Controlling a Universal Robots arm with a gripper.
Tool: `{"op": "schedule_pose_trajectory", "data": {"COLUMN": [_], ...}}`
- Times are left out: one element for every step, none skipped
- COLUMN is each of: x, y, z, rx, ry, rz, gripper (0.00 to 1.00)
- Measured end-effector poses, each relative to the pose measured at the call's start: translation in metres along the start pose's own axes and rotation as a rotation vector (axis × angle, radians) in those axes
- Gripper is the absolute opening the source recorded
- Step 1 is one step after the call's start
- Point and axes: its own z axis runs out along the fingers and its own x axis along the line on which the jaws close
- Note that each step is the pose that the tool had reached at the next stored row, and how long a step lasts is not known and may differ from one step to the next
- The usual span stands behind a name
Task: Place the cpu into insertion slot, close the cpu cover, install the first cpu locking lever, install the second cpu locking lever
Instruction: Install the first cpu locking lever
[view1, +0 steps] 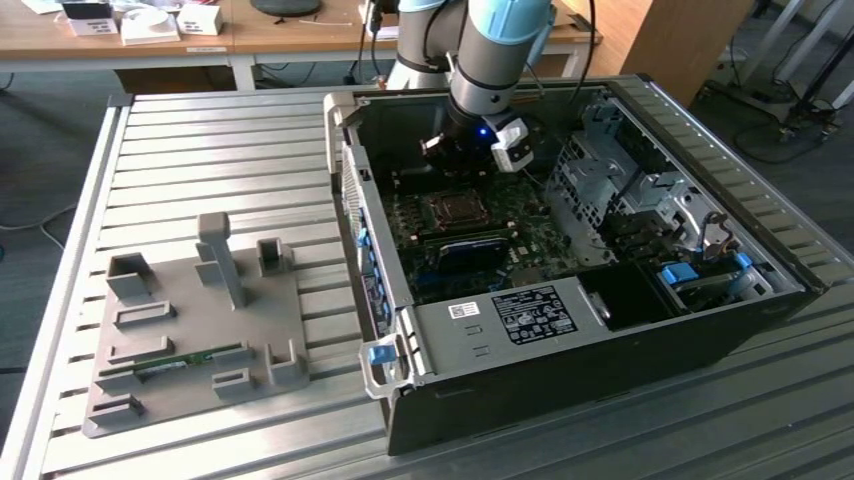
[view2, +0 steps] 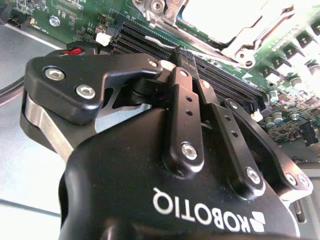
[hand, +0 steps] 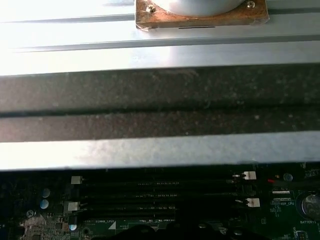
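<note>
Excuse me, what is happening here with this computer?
A robot arm reaches into an open computer case that lies on a metal table. Its gripper, fingers closed together, hovers low over the motherboard. It is at the memory slots, right beside the processor socket.

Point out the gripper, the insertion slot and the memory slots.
gripper (view2: 182, 56), second wrist view, between its fingertips.
insertion slot (view1: 454, 211), exterior view, middle of the socket.
memory slots (hand: 155, 196), first wrist view, middle of one black slot.
</note>
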Motion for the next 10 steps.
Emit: {"op": "schedule_pose_trajectory", "data": {"x": [0.0000, 0.0000, 0.0000, 0.0000, 0.0000, 0.0001, 0.0001, 0.0000, 0.0000, 0.0000], "y": [0.0000, -0.0001, -0.0002, -0.0004, -0.0006, -0.0008, -0.0010, -0.0012, -0.0015, -0.0017], "z": [0.0002, 0.0003, 0.0005, 0.0006, 0.0008, 0.0009, 0.0011, 0.0013, 0.0014, 0.0016], "rx": [0.0007, 0.0015, 0.0021, 0.0027, 0.0034, 0.0038, 0.0042, 0.0046, 0.0052, 0.0056], "ry": [-0.0004, -0.0008, -0.0011, -0.0014, -0.0017, -0.0019, -0.0022, -0.0025, -0.0027, -0.0030], "rz": [0.001, 0.003, 0.004, 0.005, 0.006, 0.007, 0.008, 0.009, 0.010, 0.011], "gripper": [0.11, 0.11, 0.11, 0.11, 0.11, 0.11, 0.11, 0.11, 0.11, 0.11]}}
